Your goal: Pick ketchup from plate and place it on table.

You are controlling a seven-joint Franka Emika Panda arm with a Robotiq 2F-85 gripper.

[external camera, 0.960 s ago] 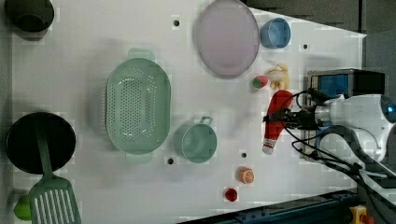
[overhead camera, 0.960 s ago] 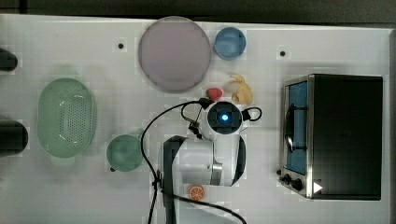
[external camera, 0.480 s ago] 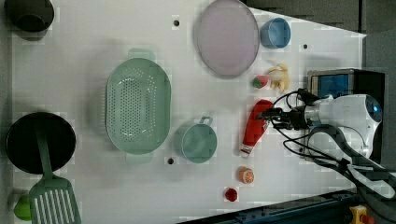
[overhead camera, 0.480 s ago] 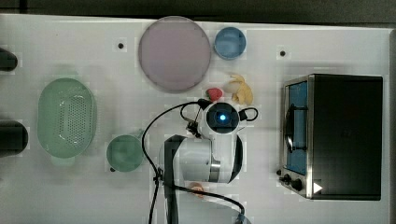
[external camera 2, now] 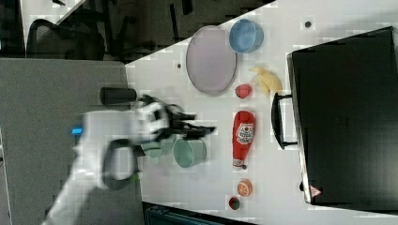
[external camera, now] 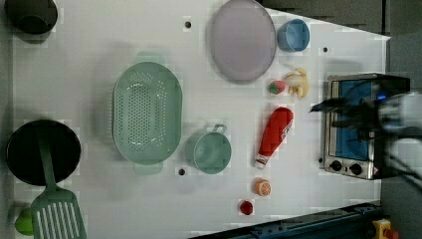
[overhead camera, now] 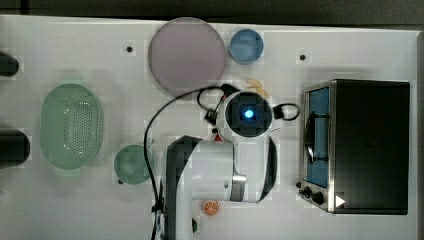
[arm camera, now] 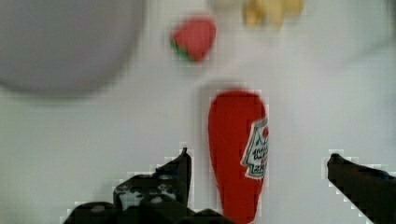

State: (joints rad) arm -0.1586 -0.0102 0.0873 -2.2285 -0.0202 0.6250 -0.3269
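From my wrist view the end effector (arm camera: 257,163) is spread wide, holding nothing, one finger each side of the ketchup (arm camera: 237,154) but clear of it. The ketchup lies flat on the white surface (external camera: 99,199), off the plate (external camera: 242,40), so I'd judge the placing is done and the wide jaws are just the release.

In the left view the bottle sits lengthwise between the teal cup (external camera: 211,151) and the toaster oven (external camera: 356,124), pale tip pointing toward the orange slice (external camera: 262,187) and a small red piece (external camera: 246,207). It's lying down, so it shouldn't roll or topple.

Just beyond its fat end is the strawberry (external camera: 276,87), next to the banana (external camera: 297,82), near but not touching.

Farther on is the plate, bare, with the blue bowl (external camera: 292,35) beside it. The green colander (external camera: 146,113) is well apart.
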